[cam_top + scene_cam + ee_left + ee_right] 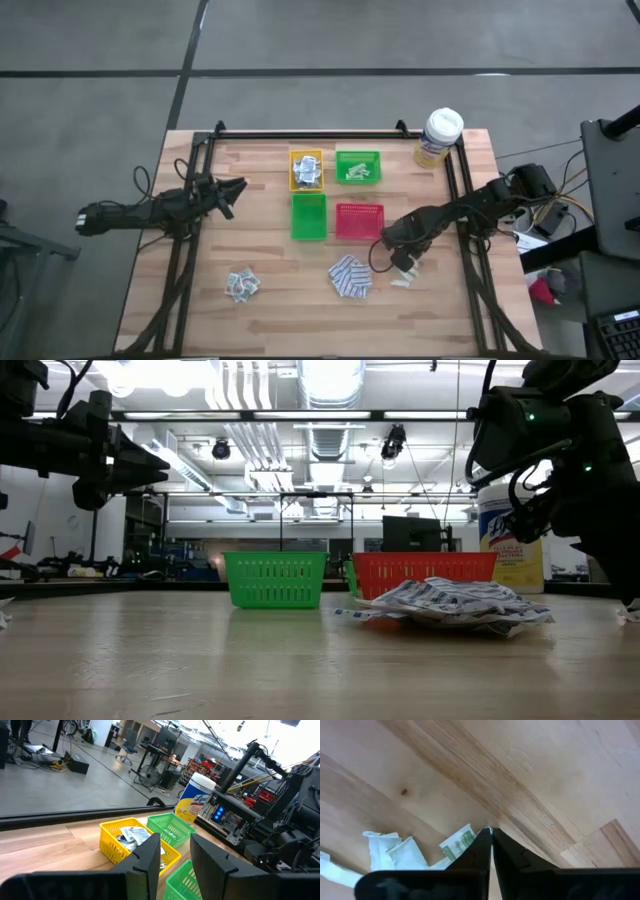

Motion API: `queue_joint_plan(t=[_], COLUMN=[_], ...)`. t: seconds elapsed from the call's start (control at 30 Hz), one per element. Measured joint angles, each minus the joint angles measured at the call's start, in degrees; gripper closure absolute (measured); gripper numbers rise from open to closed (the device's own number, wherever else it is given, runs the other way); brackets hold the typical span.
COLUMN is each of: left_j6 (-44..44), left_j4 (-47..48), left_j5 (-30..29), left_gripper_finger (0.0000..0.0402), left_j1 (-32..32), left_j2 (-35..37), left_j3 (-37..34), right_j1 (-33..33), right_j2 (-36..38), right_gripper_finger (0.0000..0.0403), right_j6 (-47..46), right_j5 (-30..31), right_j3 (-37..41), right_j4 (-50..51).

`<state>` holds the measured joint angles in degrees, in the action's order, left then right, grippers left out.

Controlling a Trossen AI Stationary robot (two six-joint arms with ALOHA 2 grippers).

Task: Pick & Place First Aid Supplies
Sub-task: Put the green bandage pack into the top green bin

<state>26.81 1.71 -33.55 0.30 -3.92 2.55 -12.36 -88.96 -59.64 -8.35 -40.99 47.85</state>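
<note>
The right tool [491,831] is down at the wooden counter [270,300], near its right side, in front of the red tray [359,221]. Its fingers are clenched together, tips meeting at the edge of a pale green strip packet [458,842] that lies on the wood; whether that packet is actually pinched between them cannot be told. Just beside it lie more white strip packets [395,851], crumpled in a loose cluster. From above, this small group of strips [405,272] sits to the right of a heap of blue-and-white patterned pads [351,277], and the same heap shows at counter level in front of the red tray. A smaller pile of squarish sachets [241,285] lies well apart on the left front part of the counter. The yellow tray [306,170] holds several white-grey sachets [134,835], the far green tray [358,166] holds a few pale strips, and the near green tray [309,217] stands beside the red one. A yellow canister with a white lid [439,136] stands at the far right corner. The left tool [232,192] hangs above the left side of the counter, its fingers [150,857] parted with nothing between them.
</note>
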Motion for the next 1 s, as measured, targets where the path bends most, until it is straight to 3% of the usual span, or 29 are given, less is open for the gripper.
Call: queue_joint_plan(t=[0.3, 0.77, 1.0], left_j6=[0.0, 0.0, 0.0], left_j4=[0.0, 0.0, 0.0], left_j5=[0.0, 0.1, 0.1], left_gripper_finger=[0.0293, 0.0293, 0.0293], left_j1=[0.0, 0.0, 0.0], left_j2=[0.0, 0.0, 0.0], left_j3=[0.0, 0.0, 0.0], right_j1=[0.1, 0.0, -0.1], right_j2=[2.4, 3.4, 3.5], right_gripper_finger=[0.0395, 0.0394, 0.0394], right_j6=[-0.6, -6.0, -10.1], right_j5=[6.6, 7.7, 13.9], right_j3=[-2.7, -4.5, -12.1], right_j4=[3.8, 7.1, 24.6])
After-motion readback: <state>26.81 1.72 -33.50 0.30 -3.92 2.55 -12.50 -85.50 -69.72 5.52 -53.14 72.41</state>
